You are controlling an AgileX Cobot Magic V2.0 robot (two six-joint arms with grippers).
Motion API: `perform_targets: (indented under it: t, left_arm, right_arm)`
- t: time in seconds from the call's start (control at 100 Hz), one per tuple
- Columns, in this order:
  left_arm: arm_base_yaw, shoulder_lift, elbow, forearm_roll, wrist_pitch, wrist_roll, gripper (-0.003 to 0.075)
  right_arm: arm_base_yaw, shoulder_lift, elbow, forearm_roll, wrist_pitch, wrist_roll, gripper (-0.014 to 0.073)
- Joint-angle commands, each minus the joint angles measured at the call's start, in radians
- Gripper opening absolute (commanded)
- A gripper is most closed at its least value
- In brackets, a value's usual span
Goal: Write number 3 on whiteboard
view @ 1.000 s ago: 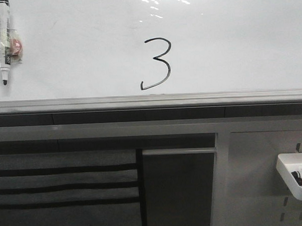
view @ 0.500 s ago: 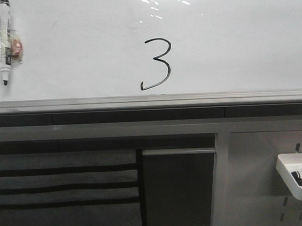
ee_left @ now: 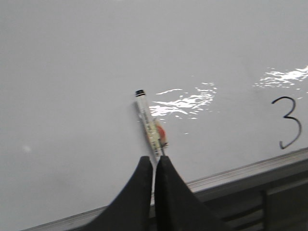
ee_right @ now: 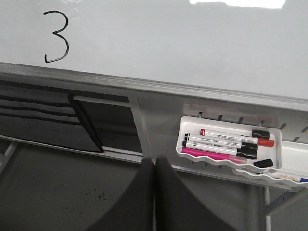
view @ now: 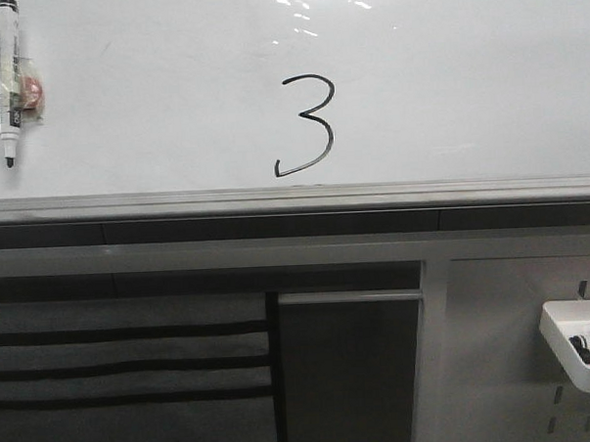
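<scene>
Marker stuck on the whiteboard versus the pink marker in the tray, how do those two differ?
The board marker stands upright against the whiteboard, tip pointing down; the pink marker lies on its side in the white tray. The board marker's barrel is white with a label, while the pink marker's barrel is solid pink. The board marker sits high up; the pink marker is below the board's ledge. Both are slim markers.

The marker [view: 8, 85] stuck at the whiteboard's [view: 446, 87] ten o'clock has its black top end just at the front view's top edge. Its label print is unreadable. At four o'clock, the white tray [view: 565, 351] is cropped by the right edge.
</scene>
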Motion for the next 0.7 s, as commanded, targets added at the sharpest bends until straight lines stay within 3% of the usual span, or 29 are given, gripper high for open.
perform_targets:
  t: [0.0,0.19,0.4,0.69]
  left_arm:
    - [0.035,-0.095,0.077,0.040,-0.151,-0.011,-0.0018]
    - [0.072,-0.277,0.371,0.031,-0.394,-0.012,-0.0018]
    - [0.080,-0.374,0.560,-0.047,-0.528,-0.012,-0.0018]
    - [0.080,-0.372,0.578,-0.081,-0.486,-0.012,-0.0018]
  right_arm:
    - [-0.007,0.007,-0.020,0.002,-0.061,0.002,-0.0069]
    - [-0.007,0.007,-0.020,0.002,-0.061,0.002,-0.0069]
    - [-0.007,0.007,-0.020,0.002,-0.061,0.002,-0.0069]
    - [-0.007,0.009,-0.020,0.002,-0.059,0.002,-0.0069]
